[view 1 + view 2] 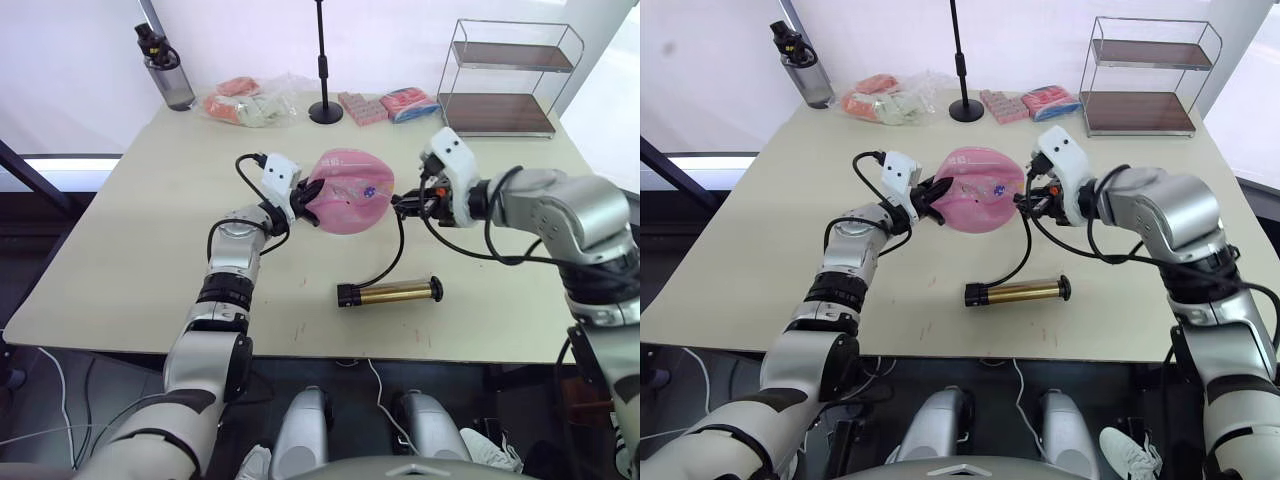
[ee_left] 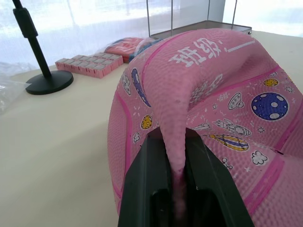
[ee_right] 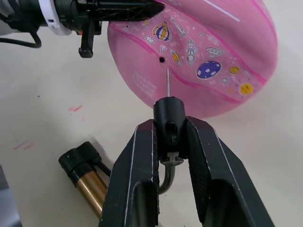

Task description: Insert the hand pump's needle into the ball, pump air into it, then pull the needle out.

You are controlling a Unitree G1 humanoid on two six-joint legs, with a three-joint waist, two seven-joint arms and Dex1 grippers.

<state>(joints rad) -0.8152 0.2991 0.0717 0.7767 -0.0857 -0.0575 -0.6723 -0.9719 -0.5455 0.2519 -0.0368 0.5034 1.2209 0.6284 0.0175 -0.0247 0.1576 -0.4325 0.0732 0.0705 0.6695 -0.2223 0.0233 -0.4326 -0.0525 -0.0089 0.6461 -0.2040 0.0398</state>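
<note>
The pink ball, flattened and printed with cartoons, is held up on edge at the table's middle. My left gripper is shut on a fold of its rubber on the ball's left side. My right gripper is shut on the needle's black fitting, to the ball's right. The thin needle points at the ball, its tip close beside the small dark valve hole. The gold hand pump lies on the table nearer me, and its black hose curves up to my right gripper.
Along the table's far edge stand a water bottle, bagged packets, a black microphone stand, pink packets and a wire shelf. Bare table spreads to the left and in front of the pump.
</note>
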